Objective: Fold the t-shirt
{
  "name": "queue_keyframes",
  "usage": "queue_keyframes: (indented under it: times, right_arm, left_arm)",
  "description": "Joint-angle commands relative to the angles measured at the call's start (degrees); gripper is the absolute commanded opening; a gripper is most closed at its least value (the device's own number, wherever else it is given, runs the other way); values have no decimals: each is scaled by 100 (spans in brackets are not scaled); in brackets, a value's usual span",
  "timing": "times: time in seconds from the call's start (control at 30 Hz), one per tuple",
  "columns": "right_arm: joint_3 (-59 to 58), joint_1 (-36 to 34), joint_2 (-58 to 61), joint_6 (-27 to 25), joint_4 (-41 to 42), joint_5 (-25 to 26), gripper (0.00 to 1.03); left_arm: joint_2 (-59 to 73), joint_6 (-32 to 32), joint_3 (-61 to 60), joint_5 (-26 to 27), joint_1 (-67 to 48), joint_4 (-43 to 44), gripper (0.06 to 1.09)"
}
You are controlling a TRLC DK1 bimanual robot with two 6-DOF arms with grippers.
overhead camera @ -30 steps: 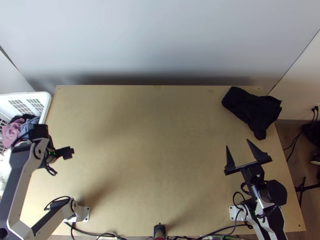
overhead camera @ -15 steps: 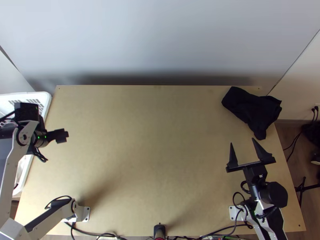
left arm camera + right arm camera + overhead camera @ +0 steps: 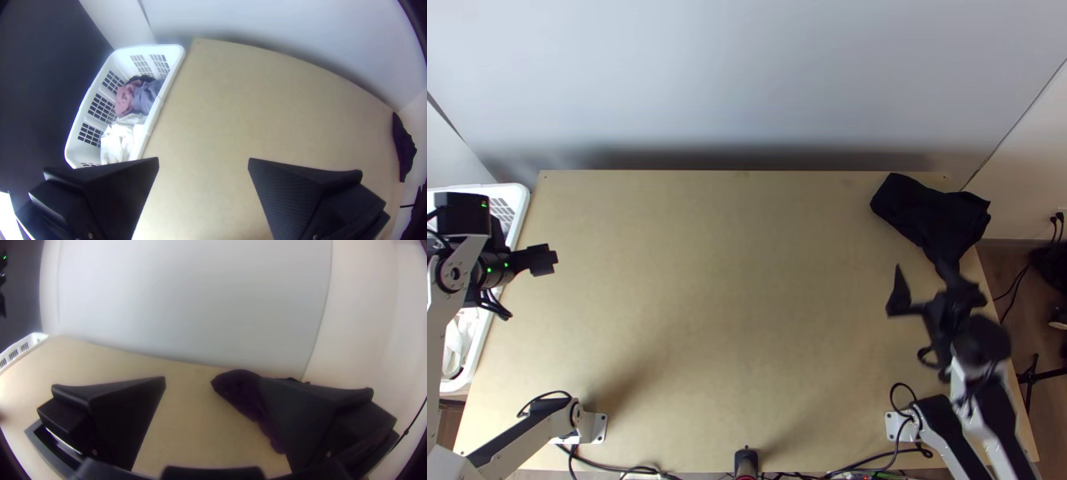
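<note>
In the top view a black cloth [image 3: 933, 216] lies bunched at the table's back right corner. My right gripper [image 3: 925, 278] is just on the near side of it, fingers apart; in the right wrist view my right gripper [image 3: 222, 418] is open, one finger covering part of the dark cloth [image 3: 244, 393]. At the far left, my left gripper [image 3: 547, 260] hangs beside the basket at the table's left edge. In the left wrist view my left gripper [image 3: 203, 178] stands open with nothing between its fingers, and the black cloth [image 3: 404, 146] lies far off.
A white basket [image 3: 153, 118] at the table's left edge holds pink cloth [image 3: 126, 98], blue cloth [image 3: 146, 95], white cloth [image 3: 118, 140] and something dark. The bare wooden table [image 3: 723, 304] spreads between the arms. A wall [image 3: 747, 80] rises behind it.
My left gripper has moved up the picture and slightly left, across the basket's side. My right gripper has shifted a little right and toward the black cloth. The cloth has not moved.
</note>
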Motion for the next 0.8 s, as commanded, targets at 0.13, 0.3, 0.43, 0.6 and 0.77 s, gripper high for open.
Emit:
queue_keyframes:
  times: [0.13,0.3,0.43,0.6,0.77]
  right_arm:
    - [2093,34,2282,655,-490,62,98]
    - [2084,298,2282,813,-832,800,98]
    - [2189,-36,2704,1490,-973,1195,98]
    - [3684,-1,3812,1033,-2810,1231,98]
    - [4589,280,3882,-118,-3355,1213,98]
  left_arm:
    - [3,16,564,-7,441,-97,104]
    - [29,192,774,-7,1267,43,104]
    - [468,236,1152,-7,2138,210,104]
    - [1101,1018,1750,11,3447,790,104]
    - [1365,1343,1601,644,4352,1265,103]
